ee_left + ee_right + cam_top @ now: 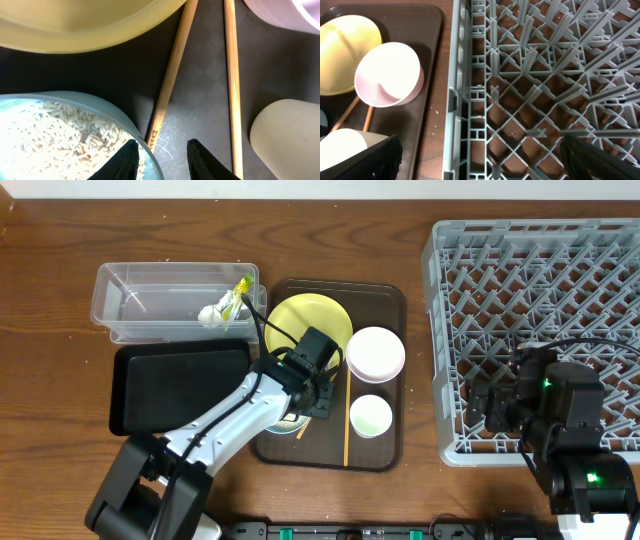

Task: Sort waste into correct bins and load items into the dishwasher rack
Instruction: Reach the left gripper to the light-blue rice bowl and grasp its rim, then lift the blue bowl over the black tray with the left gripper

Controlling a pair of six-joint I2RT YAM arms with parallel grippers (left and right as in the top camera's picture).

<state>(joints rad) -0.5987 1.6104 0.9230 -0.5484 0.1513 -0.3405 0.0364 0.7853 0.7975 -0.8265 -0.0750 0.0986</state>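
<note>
Grabbing the light blue bowl [115, 112] looks like the step now. The left claw [165, 157] has its two fingers apart, one on each side of the bowl's rim, not yet pinching. White rice [60, 135] sits inside, and the chopsticks [172, 75] lie just beside on the brown tray [200, 125]. Next it must squeeze tight, lift level, and tip the rice into a bin, maybe the black tray [170, 385]. Far off over the rack [432, 330], the right claw [480, 160] hangs wide apart, holding nothing.

bare table [50, 330] lies open at the frame's left. plate [310, 320], white bowl [375, 353] and cup [371, 417] crowd the centre tray [388, 452].
</note>
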